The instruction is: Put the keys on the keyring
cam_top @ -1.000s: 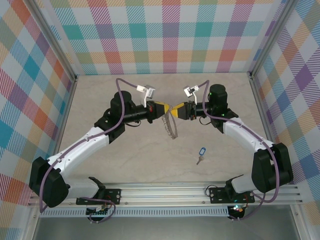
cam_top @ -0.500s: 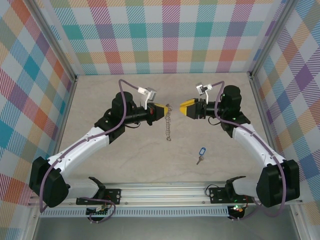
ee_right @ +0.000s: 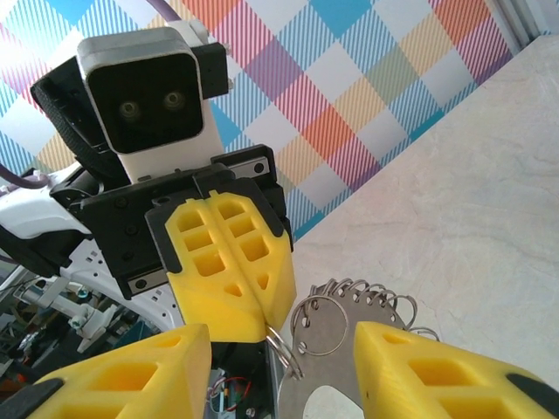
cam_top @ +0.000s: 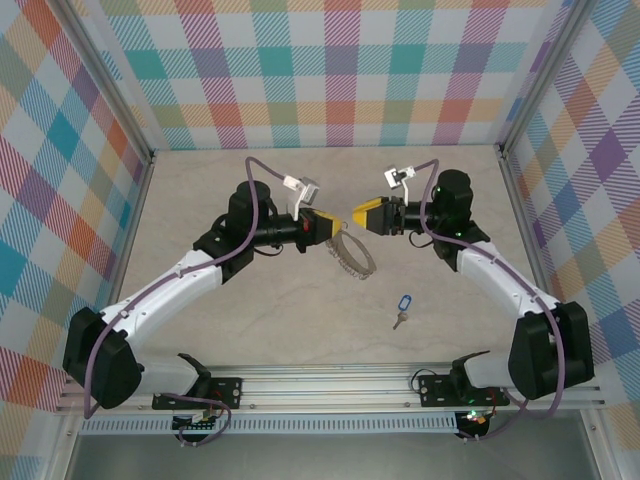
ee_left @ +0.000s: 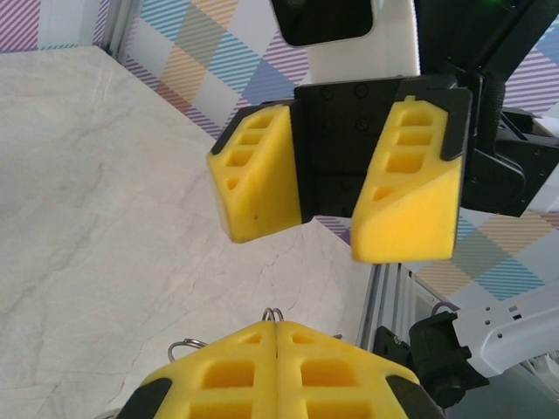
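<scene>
1. left gripper (cam_top: pixel 338 227): fingers (ee_right: pixel 231 262) pressed together, pinching the wire rim of the keyring (cam_top: pixel 354 255). The keyring, fringed with small wire loops (ee_right: pixel 371 295), trails from the tips toward 5 o'clock.
2. right gripper (cam_top: pixel 354 216): fingers (ee_left: pixel 410 201) spread, nothing between them. It faces the left gripper, tips just beside it.
3. keys (cam_top: pixel 401 310): lying on the surface (cam_top: pixel 250 310) at 5 o'clock of the keyring, apart from both grippers. Any writing on the blue tag (cam_top: pixel 404 300) is too small to read.

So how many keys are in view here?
1: a tiny silver metal key with a blue oval plastic tag, lying on the pale table, right of centre, towards the near edge. None looks hidden.
</scene>
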Action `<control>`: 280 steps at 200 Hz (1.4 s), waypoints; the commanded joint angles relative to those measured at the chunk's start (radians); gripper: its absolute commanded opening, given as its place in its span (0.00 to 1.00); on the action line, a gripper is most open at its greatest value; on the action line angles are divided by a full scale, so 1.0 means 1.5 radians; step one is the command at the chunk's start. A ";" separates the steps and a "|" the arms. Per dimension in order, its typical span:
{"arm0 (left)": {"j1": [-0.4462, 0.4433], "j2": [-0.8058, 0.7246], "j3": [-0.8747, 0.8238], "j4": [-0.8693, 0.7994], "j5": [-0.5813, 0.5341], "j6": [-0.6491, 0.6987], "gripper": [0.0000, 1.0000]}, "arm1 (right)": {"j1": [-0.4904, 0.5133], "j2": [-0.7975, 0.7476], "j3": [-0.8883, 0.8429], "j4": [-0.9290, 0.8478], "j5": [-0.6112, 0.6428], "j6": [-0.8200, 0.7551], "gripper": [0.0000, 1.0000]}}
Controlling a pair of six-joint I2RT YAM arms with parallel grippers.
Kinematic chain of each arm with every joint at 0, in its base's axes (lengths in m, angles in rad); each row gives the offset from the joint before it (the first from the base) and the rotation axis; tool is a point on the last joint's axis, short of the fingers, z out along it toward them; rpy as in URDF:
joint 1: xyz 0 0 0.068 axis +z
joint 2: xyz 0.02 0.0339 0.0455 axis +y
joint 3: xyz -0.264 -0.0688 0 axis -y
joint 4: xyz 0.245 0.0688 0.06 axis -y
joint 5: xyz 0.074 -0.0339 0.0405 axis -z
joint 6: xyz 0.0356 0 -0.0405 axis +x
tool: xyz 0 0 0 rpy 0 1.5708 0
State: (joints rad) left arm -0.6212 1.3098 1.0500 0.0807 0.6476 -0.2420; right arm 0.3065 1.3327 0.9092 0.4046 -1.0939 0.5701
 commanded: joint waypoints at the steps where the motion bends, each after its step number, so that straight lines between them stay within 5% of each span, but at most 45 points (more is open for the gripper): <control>1: -0.009 0.000 0.032 0.040 0.025 -0.002 0.00 | 0.009 0.013 0.007 0.031 -0.017 0.005 0.47; 40: -0.008 0.004 0.038 0.045 0.030 -0.007 0.00 | 0.017 0.027 0.005 0.036 -0.022 0.002 0.45; 106: -0.008 0.013 0.045 0.048 0.036 -0.010 0.00 | 0.029 0.027 0.001 0.047 -0.029 0.004 0.28; 153: -0.009 0.014 0.047 0.053 0.032 -0.011 0.00 | 0.032 0.021 -0.011 0.038 -0.033 -0.006 0.27; 177: -0.009 0.011 0.046 0.054 0.027 -0.010 0.00 | 0.032 0.014 -0.021 0.035 -0.031 -0.011 0.18; 197: -0.009 0.009 0.046 0.054 0.024 -0.011 0.00 | 0.032 0.007 -0.027 0.033 -0.027 -0.015 0.00; 228: -0.009 -0.002 0.049 0.036 -0.016 -0.019 0.00 | 0.032 -0.015 -0.037 0.030 0.007 -0.018 0.00; 256: -0.008 -0.055 0.016 0.041 -0.113 -0.050 0.32 | 0.032 -0.060 -0.059 0.027 0.070 -0.020 0.00; 280: -0.008 -0.112 -0.028 0.069 -0.177 -0.093 0.48 | 0.032 -0.113 -0.088 0.055 0.123 0.003 0.00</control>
State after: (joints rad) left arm -0.6258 1.2533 1.0534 0.1123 0.5060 -0.3168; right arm 0.3485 1.2530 0.8070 0.4320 -1.0012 0.5625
